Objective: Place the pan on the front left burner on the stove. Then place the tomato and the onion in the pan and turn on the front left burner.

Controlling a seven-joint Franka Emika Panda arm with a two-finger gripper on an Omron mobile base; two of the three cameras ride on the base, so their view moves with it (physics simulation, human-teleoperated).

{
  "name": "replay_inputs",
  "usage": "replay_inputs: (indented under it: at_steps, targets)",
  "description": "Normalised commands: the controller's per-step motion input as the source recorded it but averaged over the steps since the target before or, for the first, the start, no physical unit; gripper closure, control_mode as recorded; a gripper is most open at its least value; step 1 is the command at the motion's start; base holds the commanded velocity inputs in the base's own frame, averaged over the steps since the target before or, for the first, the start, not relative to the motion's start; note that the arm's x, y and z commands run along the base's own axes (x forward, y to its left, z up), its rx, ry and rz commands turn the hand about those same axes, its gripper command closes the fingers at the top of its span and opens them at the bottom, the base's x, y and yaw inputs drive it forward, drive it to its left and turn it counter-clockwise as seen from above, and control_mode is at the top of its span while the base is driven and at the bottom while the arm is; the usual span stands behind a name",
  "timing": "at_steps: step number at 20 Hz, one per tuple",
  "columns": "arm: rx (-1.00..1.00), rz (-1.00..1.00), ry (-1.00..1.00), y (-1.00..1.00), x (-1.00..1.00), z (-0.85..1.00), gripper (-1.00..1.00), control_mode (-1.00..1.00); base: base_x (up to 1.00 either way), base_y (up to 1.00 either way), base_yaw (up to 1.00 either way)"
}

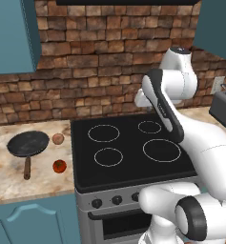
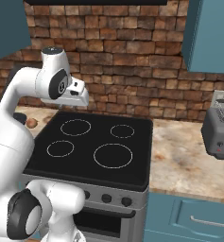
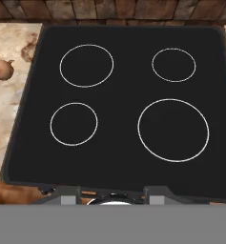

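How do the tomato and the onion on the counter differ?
The tomato is bright red; the onion is tan-pink. The tomato lies nearer the counter's front edge, beside the pan's handle; the onion lies farther back, beside the pan bowl. Both are small balls on the counter, left of the stove.

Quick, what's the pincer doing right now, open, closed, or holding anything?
Pincer: hangs high over the stove, nothing between its fingertips; open or closed cannot be told. The pan sits untouched on the counter.

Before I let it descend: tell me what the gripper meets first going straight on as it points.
Probably the stove: the hand view looks down on bare black glass among the four rings, with nothing in between. Exact contact spot is unclear.
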Motion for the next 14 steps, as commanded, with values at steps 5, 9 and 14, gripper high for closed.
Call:
replay_inputs:
  at_steps: [5, 9, 14]
  targets:
    - [0.0, 0.0, 0.0, 0.11, -0.04, 0.0, -1.0, -1.0, 0.0, 0.0, 0.0]
    - [0.0, 0.0, 0.01, 0.3, -0.01, 0.0, -1.0, -1.0, 0.0, 0.0, 0.0]
    - [0.0, 0.0, 0.04, 0.3, -0.02, 0.0, -1.0, -1.0, 0.0, 0.0, 0.0]
